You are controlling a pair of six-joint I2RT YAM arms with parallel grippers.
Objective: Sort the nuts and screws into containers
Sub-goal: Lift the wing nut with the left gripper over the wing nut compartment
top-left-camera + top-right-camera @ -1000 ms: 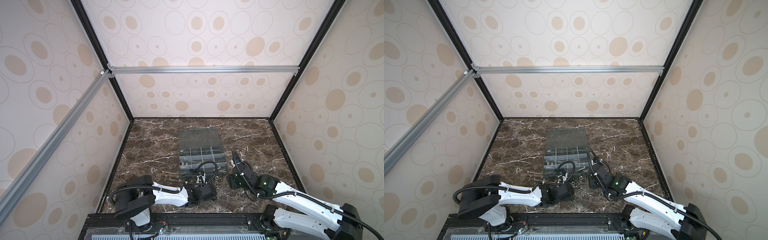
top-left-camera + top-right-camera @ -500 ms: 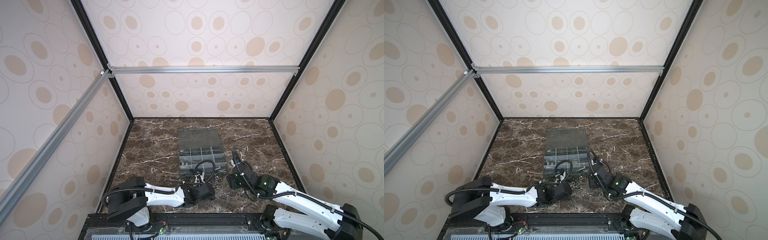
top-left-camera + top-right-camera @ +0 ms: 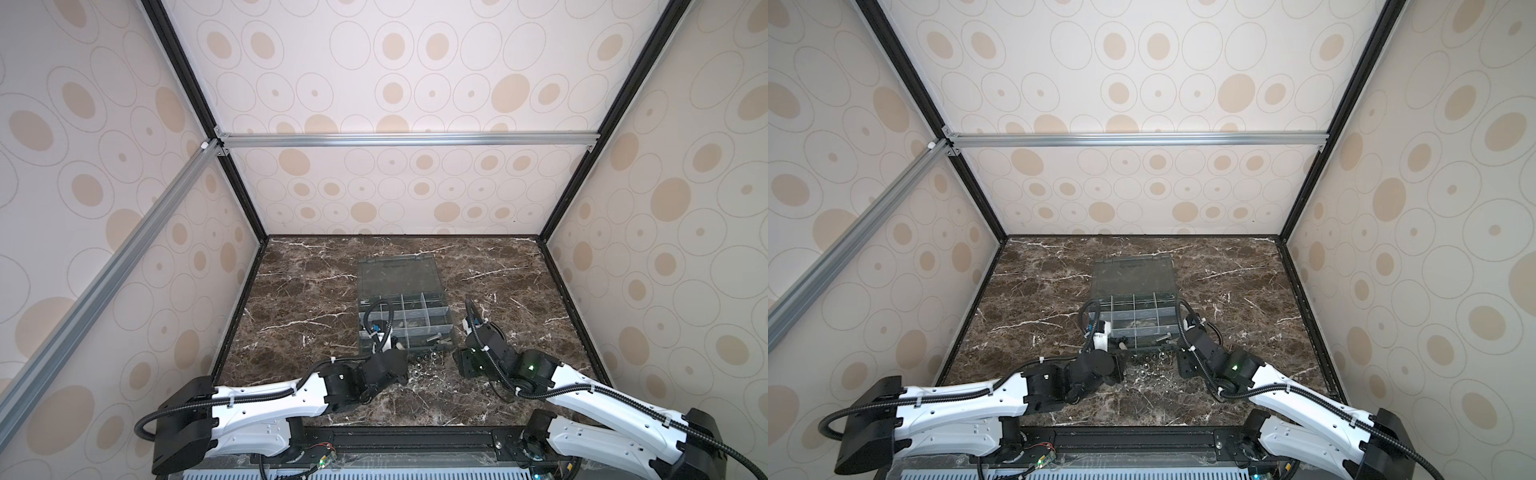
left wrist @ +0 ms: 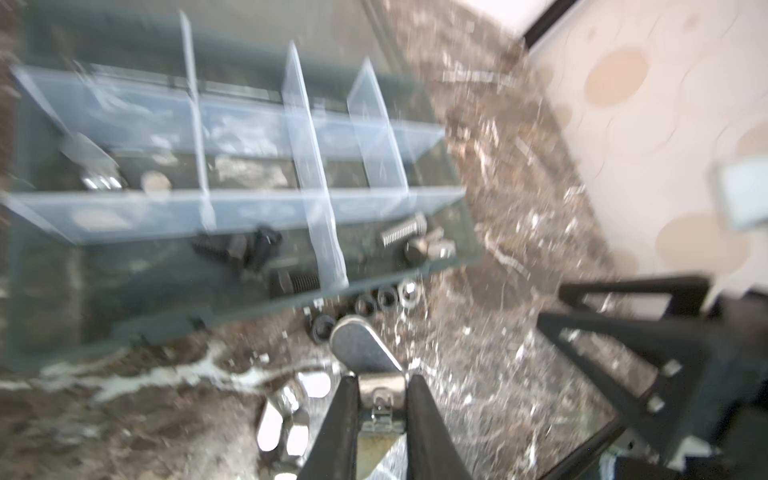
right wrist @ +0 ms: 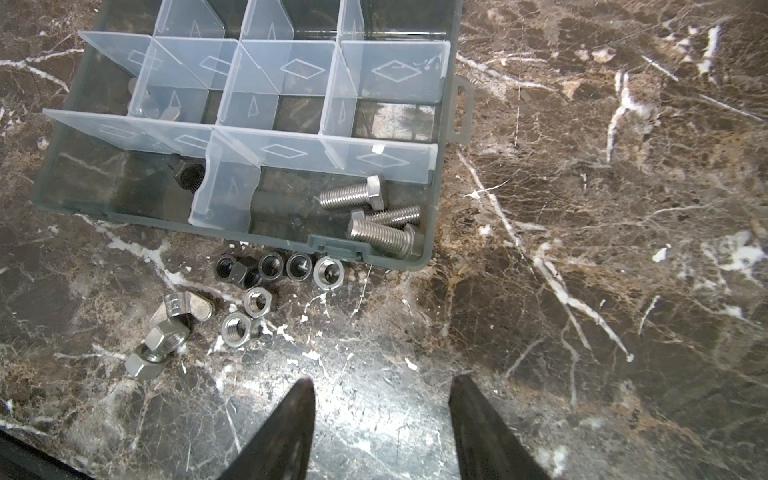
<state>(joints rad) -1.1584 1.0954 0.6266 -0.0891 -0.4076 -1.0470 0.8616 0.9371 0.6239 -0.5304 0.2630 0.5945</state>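
Left wrist: left gripper [image 4: 382, 379] jaws pinch a silvery wing nut [image 4: 361, 345].
Right wrist: right gripper [image 5: 382, 379] jaws spread above the marble bench [image 5: 582, 249].

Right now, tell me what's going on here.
The left tool is shut on a silvery wing nut just in front of the organizer box. The right tool hangs open and empty over the marble. Silver bolts already lie in a corner compartment; black and silver hex nuts are loose on the marble.
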